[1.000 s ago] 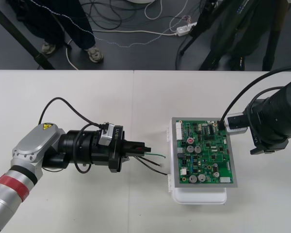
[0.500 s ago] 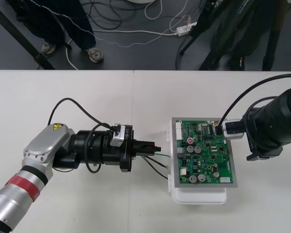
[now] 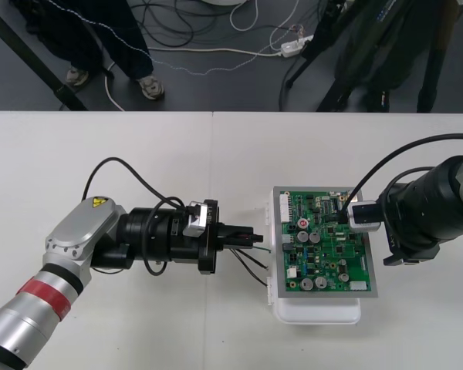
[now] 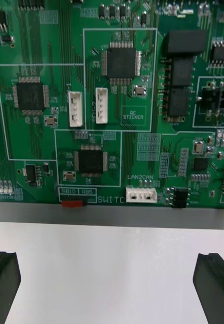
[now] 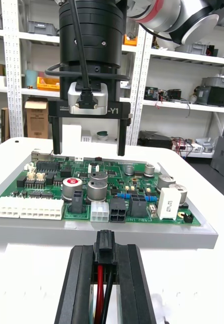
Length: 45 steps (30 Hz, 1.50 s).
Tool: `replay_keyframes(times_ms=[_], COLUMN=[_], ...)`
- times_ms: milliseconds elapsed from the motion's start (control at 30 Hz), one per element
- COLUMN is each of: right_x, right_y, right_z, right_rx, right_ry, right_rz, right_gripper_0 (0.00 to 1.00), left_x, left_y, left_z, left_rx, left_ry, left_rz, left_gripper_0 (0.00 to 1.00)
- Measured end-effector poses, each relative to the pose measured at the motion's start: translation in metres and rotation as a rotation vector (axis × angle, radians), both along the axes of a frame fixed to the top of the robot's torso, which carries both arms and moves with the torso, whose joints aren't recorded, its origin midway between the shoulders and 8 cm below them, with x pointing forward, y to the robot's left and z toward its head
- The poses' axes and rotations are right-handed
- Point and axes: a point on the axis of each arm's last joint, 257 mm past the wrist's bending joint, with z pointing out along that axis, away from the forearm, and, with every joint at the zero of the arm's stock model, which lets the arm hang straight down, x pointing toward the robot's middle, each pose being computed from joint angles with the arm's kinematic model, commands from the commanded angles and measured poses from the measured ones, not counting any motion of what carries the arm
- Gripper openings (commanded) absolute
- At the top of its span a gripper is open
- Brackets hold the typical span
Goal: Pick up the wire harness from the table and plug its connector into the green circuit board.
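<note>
The left gripper [image 3: 249, 234] is closed on the small black plug [image 5: 104, 243] of the wire harness [image 3: 247, 247]. It holds the plug level, just short of the left edge of the green circuit board [image 3: 324, 247] and not touching it, while red and black wires run back between its fingers [image 5: 76, 283] and loose green and black wires trail beneath it above the worktop [image 3: 139, 154]. The right gripper [image 3: 346, 216] hovers over the table just beyond the board's right edge with its fingers [image 4: 3, 283] spread wide apart, and the board sits on its white base [image 3: 316, 312].
</note>
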Motion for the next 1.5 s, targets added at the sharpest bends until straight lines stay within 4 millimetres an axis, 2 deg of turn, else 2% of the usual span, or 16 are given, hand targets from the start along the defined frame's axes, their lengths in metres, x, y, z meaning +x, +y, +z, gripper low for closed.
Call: replay_keyframes(times_ms=[633,1500], right_x=[0.001,0.001], right_y=[0.014,0.013], right_z=[-0.009,-0.013], right_rx=[-0.003,-0.020], right_ry=[-0.034,-0.045], right_rz=[0.069,0.093], right_gripper_0=[1.00,1.00], left_x=[0.001,-0.004], left_y=[-0.013,-0.018], left_z=[-0.003,-0.008], left_rx=[0.006,0.013], left_ry=[-0.006,0.003], left_rz=[0.008,0.001], left_gripper_0=[0.00,0.00])
